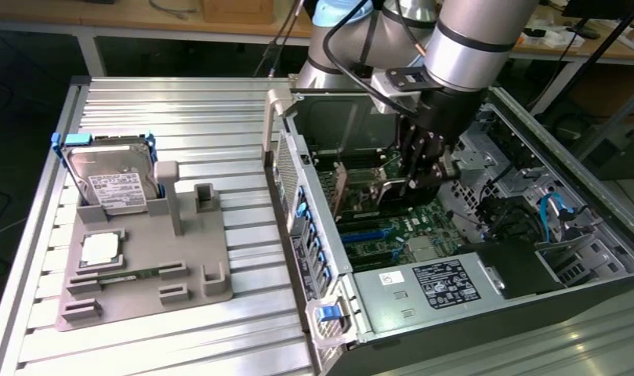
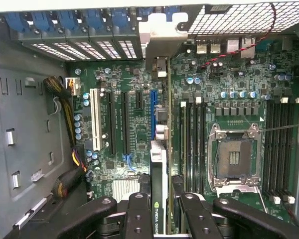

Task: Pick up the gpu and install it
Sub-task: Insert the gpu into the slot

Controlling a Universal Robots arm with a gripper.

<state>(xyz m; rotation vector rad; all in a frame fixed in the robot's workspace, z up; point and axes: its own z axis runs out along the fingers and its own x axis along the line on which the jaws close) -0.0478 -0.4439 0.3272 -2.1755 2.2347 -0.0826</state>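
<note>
The gripper (image 2: 159, 211) was matt black, its fingers (image 2: 139, 219) smooth, with small dull screw heads. Between them the gpu (image 2: 159, 169) showed a thin green board edge and a black plastic-looking cooler. Its far end was a bright bare-metal bracket (image 2: 162, 31). Beneath the pincer the motherboard (image 2: 239, 84) was satin green laminate with a polished metal socket frame (image 2: 235, 133). Around it the case (image 1: 567, 282) was dull dark-grey sheet metal. Well apart from the pincer, the table (image 1: 191, 110) was ribbed aluminium with a soft sheen, bearing a matt grey plastic fixture (image 1: 181, 266).

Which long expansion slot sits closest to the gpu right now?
The one blue slot, right beside the gpu; the black slots and the white slot lie farther off.
</note>
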